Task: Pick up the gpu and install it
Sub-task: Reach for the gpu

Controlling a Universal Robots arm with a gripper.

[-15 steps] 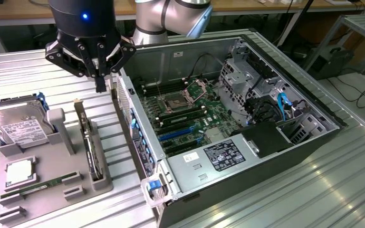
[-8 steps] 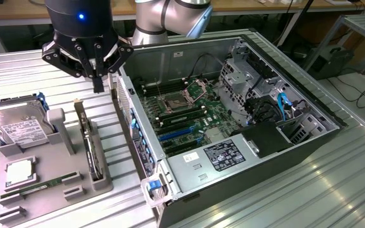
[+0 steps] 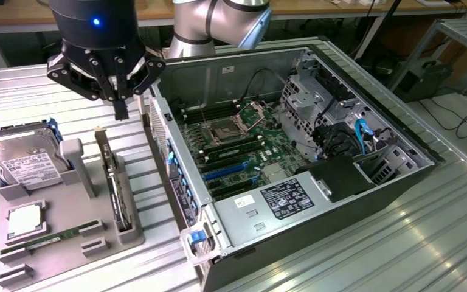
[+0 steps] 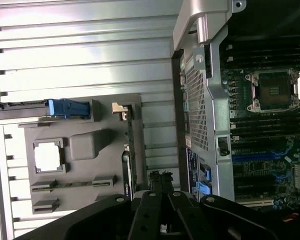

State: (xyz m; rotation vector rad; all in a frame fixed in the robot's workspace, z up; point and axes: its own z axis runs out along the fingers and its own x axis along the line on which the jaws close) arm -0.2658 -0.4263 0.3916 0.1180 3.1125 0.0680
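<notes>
Black gripper (image 3: 121, 114), fingers pressed together on nothing, hangs upper left in the exterior view, above the thin dark gpu card (image 3: 112, 179) standing edgewise in a grey plastic tray (image 3: 71, 210).

I see bright overhead light, glare streaking the ribbed metal surface (image 3: 428, 243), and shadow inside the computer case (image 3: 217, 76).

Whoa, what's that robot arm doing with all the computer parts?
The robot arm's end effector hovers shut and empty between a grey parts tray and an open computer case. The gpu stands on its edge in the tray, close by, not yet picked up. A hard drive sits in the tray too.
</notes>
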